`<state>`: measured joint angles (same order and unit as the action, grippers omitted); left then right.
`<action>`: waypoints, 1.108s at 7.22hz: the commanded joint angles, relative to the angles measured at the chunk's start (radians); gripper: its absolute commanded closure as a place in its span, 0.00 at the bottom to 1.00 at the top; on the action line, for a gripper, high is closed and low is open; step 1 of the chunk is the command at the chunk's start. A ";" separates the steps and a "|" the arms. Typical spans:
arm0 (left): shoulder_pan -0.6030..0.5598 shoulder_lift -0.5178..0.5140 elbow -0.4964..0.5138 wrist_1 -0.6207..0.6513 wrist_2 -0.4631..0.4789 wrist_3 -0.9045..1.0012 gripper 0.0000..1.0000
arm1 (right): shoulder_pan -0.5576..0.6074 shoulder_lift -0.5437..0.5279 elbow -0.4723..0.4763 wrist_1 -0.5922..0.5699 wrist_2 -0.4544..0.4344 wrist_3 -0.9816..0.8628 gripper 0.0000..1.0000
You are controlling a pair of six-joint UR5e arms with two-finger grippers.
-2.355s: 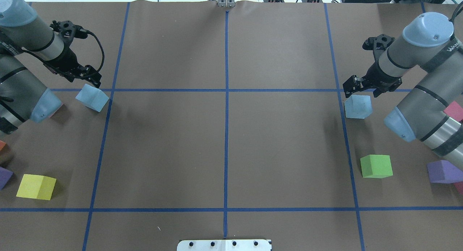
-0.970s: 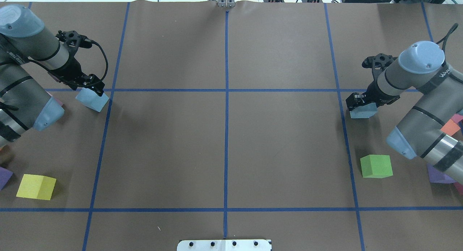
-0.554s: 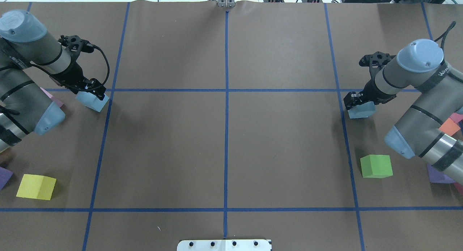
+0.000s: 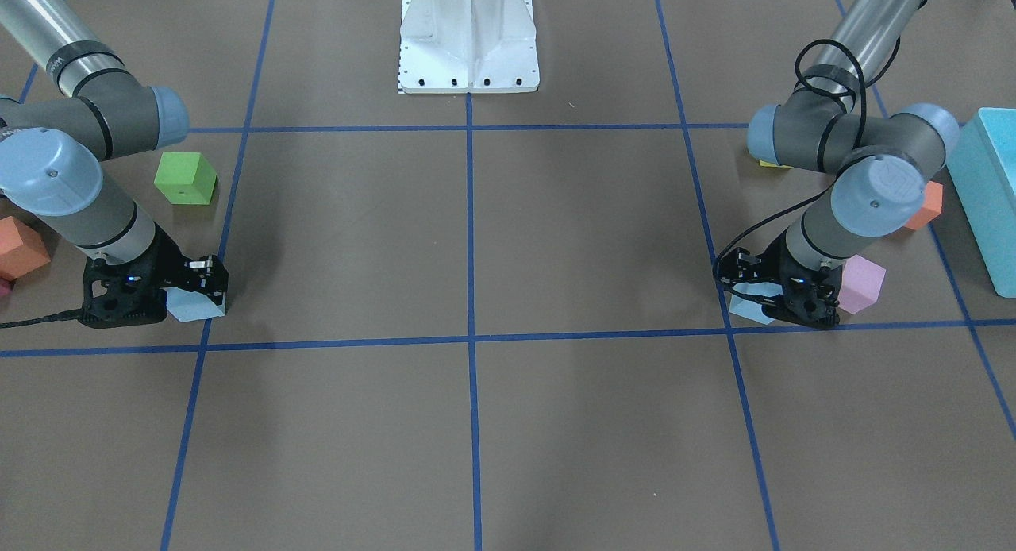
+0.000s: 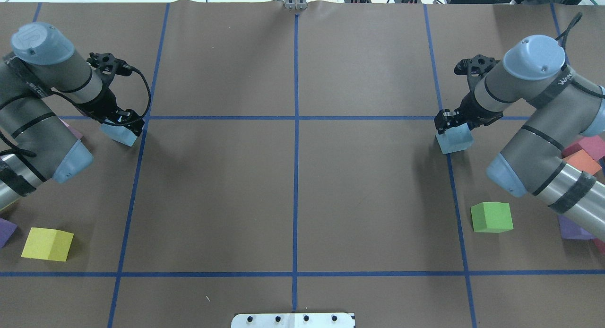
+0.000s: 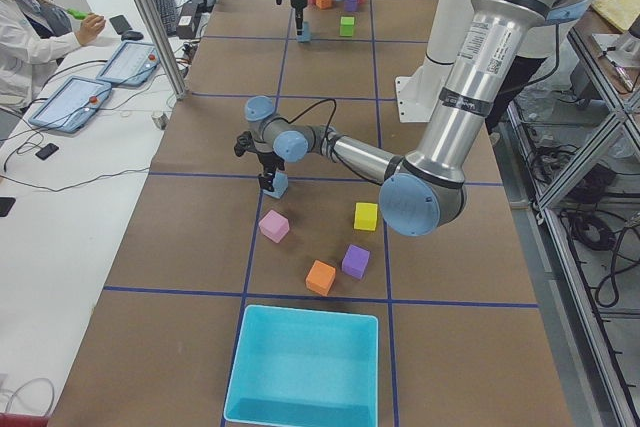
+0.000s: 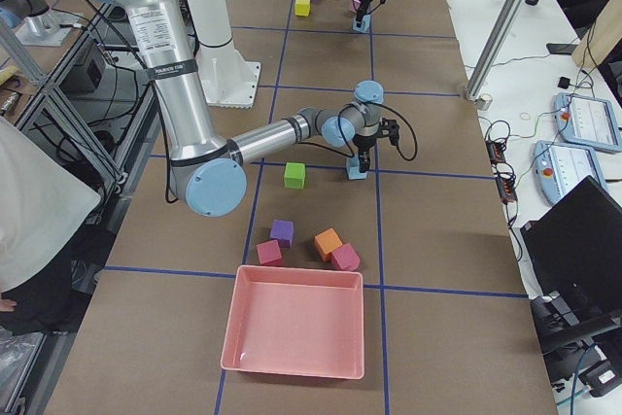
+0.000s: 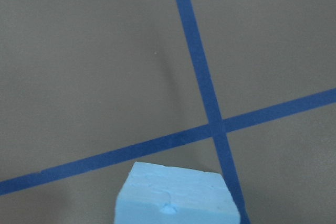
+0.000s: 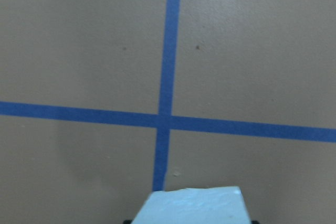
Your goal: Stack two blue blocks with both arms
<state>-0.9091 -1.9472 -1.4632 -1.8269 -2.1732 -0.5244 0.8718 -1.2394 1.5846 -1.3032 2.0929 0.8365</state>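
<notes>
My left tool (image 5: pixel 124 125) is open around a blue block and my right tool is clenched on another, at opposite ends of the worktop (image 5: pixel 293 195).
The left blue block (image 5: pixel 121 135) sits between my open fingers at the left, just beside a crossing of the blue tape lines (image 5: pixel 212 117). The right blue block (image 5: pixel 456 141) is held at the right over a tape line, with a green cube (image 5: pixel 491 217) nearer. I cannot tell whether the right block is clear of the surface.
</notes>
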 commanded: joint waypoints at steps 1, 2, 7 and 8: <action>0.001 0.001 -0.003 0.000 0.001 -0.006 0.43 | -0.026 0.124 0.006 -0.089 -0.001 0.102 0.25; 0.000 0.001 -0.008 0.001 -0.002 -0.011 0.47 | -0.043 0.167 0.015 -0.122 -0.001 0.114 0.25; -0.011 -0.038 -0.063 0.063 -0.034 -0.133 0.46 | -0.108 0.293 0.014 -0.165 -0.010 0.201 0.25; -0.011 -0.071 -0.072 0.117 -0.034 -0.164 0.46 | -0.108 0.302 0.014 -0.165 -0.008 0.201 0.29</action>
<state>-0.9192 -1.9887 -1.5272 -1.7550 -2.2035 -0.6572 0.7650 -0.9470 1.5976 -1.4681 2.0835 1.0352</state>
